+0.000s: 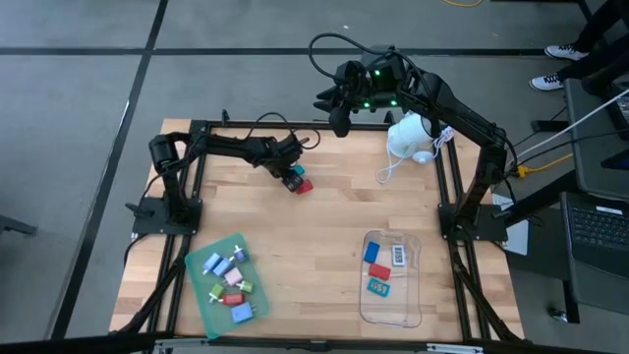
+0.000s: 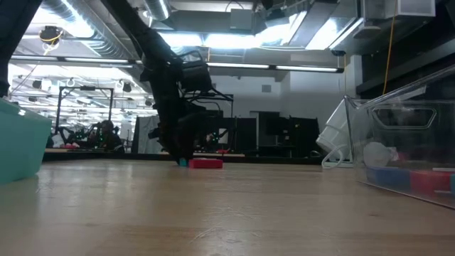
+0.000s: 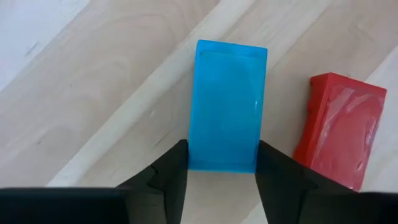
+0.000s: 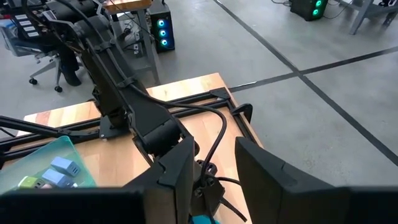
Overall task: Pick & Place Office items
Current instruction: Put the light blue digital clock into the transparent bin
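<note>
Overhead, left gripper (image 1: 292, 177) is sitting low at mid-table, over a blue piece (image 1: 293, 181) with a red piece (image 1: 304, 185) just beside. Right gripper (image 1: 339, 110) is hanging raised past the far edge, fingers parted, holding nothing. Low view: red piece (image 2: 206, 163) is lying flat on the table (image 2: 227, 206). Left wrist: fingers (image 3: 168, 177) are flanking the blue piece's (image 3: 227, 102) near end, touching both sides; red piece (image 3: 339, 134) is lying apart, outside one finger.

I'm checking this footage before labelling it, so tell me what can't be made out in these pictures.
- Clear tray labels: high view, too small to read.
- Blue piece near end: left wrist view, hidden between the left gripper jaws.
- Red piece: left wrist view, far edge cut off.
- Right gripper tips: right wrist view, cut off.
</note>
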{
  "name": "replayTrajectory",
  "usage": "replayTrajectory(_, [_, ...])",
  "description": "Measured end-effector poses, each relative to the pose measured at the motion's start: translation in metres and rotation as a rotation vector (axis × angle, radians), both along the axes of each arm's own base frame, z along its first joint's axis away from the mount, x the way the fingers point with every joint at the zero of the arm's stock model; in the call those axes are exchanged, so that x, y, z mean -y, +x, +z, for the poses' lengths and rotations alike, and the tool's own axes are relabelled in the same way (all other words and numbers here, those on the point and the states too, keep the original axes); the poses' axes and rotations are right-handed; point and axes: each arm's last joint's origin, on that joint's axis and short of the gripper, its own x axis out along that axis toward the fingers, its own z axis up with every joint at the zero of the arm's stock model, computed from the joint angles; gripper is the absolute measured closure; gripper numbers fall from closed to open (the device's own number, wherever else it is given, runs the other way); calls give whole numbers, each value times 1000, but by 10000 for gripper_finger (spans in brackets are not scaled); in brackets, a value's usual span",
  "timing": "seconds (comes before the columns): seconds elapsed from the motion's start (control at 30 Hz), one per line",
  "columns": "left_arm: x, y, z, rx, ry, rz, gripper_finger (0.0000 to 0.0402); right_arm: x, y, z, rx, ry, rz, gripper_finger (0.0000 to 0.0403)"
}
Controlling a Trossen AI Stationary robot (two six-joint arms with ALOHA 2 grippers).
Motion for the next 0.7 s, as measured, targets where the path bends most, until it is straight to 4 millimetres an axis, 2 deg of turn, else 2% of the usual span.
replayTrajectory(0.17, [-9, -2, 9, 84, -38, -8, 252, 0, 0, 4, 35, -22, 8, 282])
replayTrajectory(0.3, [-20, -10, 21, 190, -130, -45, 252, -2, -6, 17, 105, -63, 19, 282])
replayTrajectory(0.47, [-39, -26, 53, 404, -215, -114, 252, -5, -19, 34, 178, -152, 33, 282])
replayTrajectory(0.7, [-58, -55, 126, 875, -312, -273, 252, -13, -43, 52, 211, -229, 49, 282])
